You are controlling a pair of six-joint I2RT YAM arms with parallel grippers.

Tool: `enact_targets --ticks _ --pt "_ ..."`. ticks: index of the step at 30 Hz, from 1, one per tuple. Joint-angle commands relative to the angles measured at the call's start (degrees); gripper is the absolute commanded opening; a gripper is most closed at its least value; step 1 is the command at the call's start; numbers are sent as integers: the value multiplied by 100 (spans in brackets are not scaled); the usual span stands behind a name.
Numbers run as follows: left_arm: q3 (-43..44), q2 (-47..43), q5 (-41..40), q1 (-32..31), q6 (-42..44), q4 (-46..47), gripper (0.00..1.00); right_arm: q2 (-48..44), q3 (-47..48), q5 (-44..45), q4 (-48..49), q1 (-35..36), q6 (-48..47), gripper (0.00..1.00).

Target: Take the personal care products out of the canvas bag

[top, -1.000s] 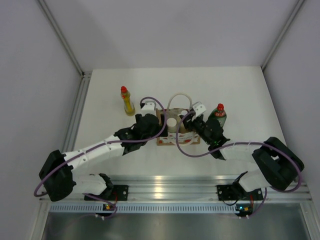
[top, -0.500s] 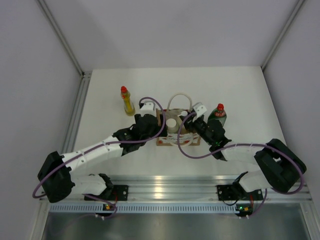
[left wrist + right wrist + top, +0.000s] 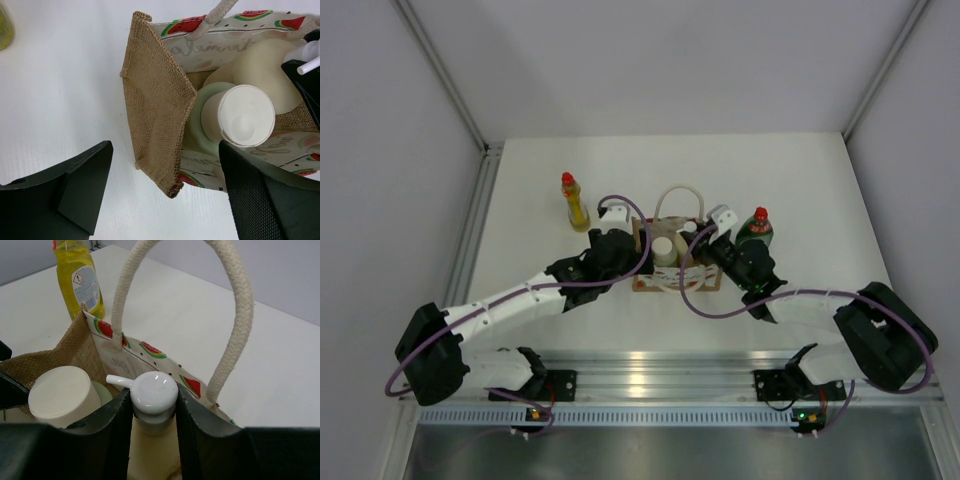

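Watermelon-print canvas bag [image 3: 155, 105]; cream bottle [image 3: 150, 455], white cap [image 3: 154, 389]

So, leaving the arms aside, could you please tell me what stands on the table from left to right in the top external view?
yellow bottle → canvas bag → dark green bottle

Worktop [image 3: 800, 180]: white, matt, evenly lit, with soft shadows only. Back wall [image 3: 670, 60], left wall [image 3: 380, 200] and right wall [image 3: 925, 180]: plain pale grey panels, meeting at slanting metal corner posts [image 3: 440, 70]. A metal side rail [image 3: 477, 225] runs along the worktop's left edge. A ribbed aluminium rail [image 3: 660, 372] spans the near edge and catches a bright reflection. Grey sheet metal [image 3: 670, 455] lies below it.
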Motion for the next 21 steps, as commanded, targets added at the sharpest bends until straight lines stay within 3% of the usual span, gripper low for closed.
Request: enact_targets --ticks 1,21 --pt "-51 -168 -89 -26 -16 91 91 -351 100 -296 1467 -43 206 0" --pt "-33 -273 -19 -26 -42 100 92 -1212 723 -480 792 -113 223 0"
